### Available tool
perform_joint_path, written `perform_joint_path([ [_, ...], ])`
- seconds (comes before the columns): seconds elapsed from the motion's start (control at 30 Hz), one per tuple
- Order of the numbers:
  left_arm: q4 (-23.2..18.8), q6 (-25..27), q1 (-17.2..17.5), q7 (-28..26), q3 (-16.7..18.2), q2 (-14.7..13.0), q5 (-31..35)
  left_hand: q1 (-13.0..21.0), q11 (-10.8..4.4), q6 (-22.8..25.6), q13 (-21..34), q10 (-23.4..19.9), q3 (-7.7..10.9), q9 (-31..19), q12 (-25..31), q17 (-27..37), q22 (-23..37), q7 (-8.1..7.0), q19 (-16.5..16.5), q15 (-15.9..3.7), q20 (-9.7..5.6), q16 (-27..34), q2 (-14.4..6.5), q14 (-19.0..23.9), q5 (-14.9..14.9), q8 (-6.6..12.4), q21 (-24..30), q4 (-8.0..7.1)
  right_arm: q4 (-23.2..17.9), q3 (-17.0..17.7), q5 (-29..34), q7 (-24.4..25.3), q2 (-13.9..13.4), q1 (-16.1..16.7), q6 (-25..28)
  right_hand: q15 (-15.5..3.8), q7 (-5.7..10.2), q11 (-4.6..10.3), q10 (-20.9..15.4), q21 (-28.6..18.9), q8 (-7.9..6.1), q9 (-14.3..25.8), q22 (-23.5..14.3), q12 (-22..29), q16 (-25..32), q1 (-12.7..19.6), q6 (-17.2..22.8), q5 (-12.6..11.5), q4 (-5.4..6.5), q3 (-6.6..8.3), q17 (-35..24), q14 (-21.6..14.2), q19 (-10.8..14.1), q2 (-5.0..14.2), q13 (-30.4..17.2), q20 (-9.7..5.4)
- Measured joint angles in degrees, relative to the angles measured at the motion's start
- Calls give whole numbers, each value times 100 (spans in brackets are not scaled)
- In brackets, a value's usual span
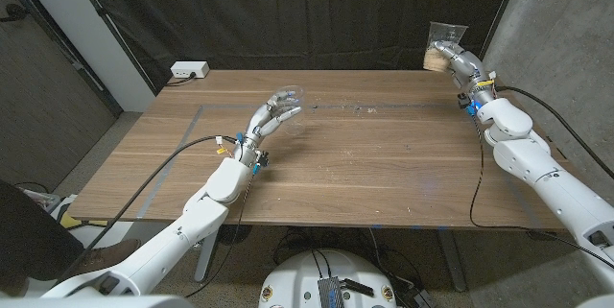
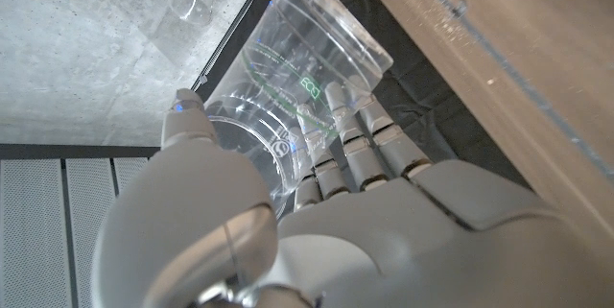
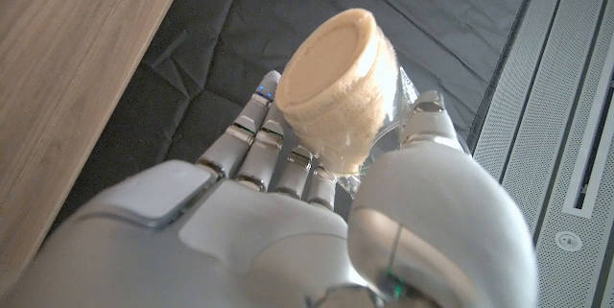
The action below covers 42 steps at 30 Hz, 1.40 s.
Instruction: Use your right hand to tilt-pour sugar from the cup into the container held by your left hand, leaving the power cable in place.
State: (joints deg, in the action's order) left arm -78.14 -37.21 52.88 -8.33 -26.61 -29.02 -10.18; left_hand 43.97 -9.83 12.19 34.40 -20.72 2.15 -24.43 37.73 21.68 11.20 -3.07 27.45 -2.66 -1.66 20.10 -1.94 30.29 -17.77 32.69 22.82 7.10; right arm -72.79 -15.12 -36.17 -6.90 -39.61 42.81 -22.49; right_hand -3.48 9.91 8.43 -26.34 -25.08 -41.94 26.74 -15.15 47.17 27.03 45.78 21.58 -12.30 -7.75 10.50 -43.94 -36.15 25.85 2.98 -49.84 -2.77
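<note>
Left hand [image 1: 273, 116] grips the empty clear plastic container [image 1: 288, 97] above the wooden table [image 1: 384, 169]; right hand [image 1: 460, 63] clutches the clear sugar-filled cup [image 1: 444, 44] past the table's far right corner.

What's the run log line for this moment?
left robot hand: holds empty clear container | right robot hand: holds sugar cup raised, apart | pour: not begun

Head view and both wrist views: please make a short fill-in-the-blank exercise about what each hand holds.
1. The left hand grips a clear container that is ____ inside.
2. The right hand holds a cup of brown ____.
3. The cup is held above the table's far ____ corner.

Missing words: empty; sugar; right
</note>
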Motion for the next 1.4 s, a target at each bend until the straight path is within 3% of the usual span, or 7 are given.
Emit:
perform_joint_path([
  [0.27, -435, 195, -4, -26, 102, -62, 22, 52, 10, 31, 28, -25, 2, 0, 21, 27, 0, 31, 29, -41, -28, 0, -51, 44, 48, 37, 0, -2, -197, 85, -57, 95, -43, 108, 169, 0, 0, -1, 1, 0, 1, -2, 0, -1, 0, 59, 0, 1, 0, 0, 0, 0, 0, -17, 0, 0],
  [0.77, -770, 730, -96, 10, 178, -112, -156, 90, 41, 30, 48, -55, 25, -1, 42, 51, 0, 31, 28, -20, -28, -43, -89, 84, 93, 59, -44, -24, -557, 279, -238, 234, -54, 448, 285, 0, -9, -3, 3, -35, 12, -6, -1, -45, 0, 91, -10, -22, -5, 5, -36, 0, 0, 26, -14, 0],
  [1.4, -1017, 1490, -232, -31, 164, -47, -550, 135, 53, 62, 80, -64, 26, -1, 63, 80, 1, 62, -25, -20, 25, -135, -136, 83, 181, 81, -80, -26, -457, 397, -439, 180, 191, 576, -9, -19, 23, 30, -51, -57, 33, -5, -1, -85, -44, 87, 22, -16, -18, 18, -80, -40, 0, 30, 46, 0],
])
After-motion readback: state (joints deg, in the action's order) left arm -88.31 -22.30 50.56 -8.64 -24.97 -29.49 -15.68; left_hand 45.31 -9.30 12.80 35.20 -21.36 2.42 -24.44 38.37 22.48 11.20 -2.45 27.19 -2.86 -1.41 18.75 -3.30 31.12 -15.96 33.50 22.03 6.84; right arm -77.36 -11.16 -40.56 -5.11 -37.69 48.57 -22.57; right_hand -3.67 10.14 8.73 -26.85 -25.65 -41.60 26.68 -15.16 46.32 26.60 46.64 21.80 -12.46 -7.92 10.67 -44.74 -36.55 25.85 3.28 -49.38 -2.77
